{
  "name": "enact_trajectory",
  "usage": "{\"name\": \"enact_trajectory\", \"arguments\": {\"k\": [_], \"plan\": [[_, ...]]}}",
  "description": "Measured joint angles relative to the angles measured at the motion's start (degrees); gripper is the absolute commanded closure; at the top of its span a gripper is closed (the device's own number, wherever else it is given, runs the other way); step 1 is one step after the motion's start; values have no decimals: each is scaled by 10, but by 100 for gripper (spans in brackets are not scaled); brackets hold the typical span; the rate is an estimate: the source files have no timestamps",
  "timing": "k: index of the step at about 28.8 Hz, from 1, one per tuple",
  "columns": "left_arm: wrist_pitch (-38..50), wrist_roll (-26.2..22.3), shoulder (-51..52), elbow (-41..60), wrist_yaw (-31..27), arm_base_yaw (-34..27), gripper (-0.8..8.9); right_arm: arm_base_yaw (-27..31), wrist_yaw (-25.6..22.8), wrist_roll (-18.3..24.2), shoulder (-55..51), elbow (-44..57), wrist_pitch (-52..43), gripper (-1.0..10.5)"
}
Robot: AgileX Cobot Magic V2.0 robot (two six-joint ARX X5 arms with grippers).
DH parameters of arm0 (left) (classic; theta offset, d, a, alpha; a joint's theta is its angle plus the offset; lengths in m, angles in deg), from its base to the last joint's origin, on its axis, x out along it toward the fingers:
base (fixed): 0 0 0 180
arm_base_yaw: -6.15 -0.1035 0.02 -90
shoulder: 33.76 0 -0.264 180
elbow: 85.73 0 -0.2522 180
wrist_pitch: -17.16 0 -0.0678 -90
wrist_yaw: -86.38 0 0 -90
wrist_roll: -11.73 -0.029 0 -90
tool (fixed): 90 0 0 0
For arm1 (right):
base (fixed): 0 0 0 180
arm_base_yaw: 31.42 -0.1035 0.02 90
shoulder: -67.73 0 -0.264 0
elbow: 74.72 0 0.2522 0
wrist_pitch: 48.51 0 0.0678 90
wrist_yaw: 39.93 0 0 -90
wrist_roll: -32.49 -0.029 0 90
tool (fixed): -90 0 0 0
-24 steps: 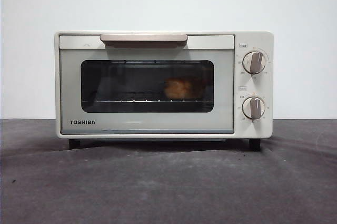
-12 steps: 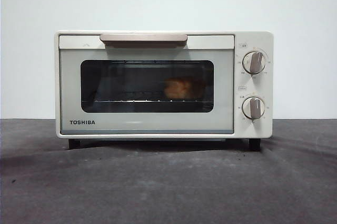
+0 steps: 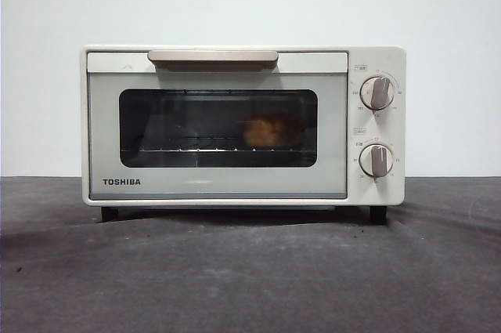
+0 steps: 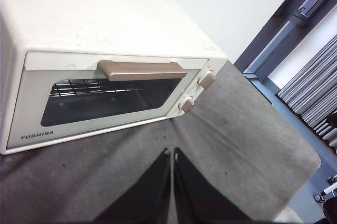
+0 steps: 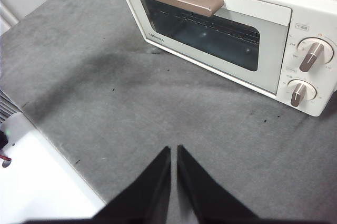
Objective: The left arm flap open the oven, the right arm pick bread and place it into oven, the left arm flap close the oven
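The oven (image 3: pixel 243 125) sits mid-frame on the counter (image 3: pixel 250 270), door closed, with the bread (image 3: pixel 266 131) behind the glass, right of centre. Left fingers (image 4: pixel 171 153) and right fingers (image 5: pixel 174 150) are pressed together, empty.

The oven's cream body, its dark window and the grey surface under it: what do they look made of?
The cream-white boxy oven looks like painted sheet metal, smooth with a soft sheen. Its dark window seems tinted glass, since the wire rack shows through. The grey table cover looks like matte felt or fabric, faintly rumpled.
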Motion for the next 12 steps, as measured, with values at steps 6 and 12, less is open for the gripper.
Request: {"name": "enact_trajectory", "arguments": {"k": [6,12], "plan": [[0,0,3,0,0,0,797,0,0,0,-1,0,0,931],[5,0,11,1,-1,0,797,0,0,0,-1,0,0,931]]}}
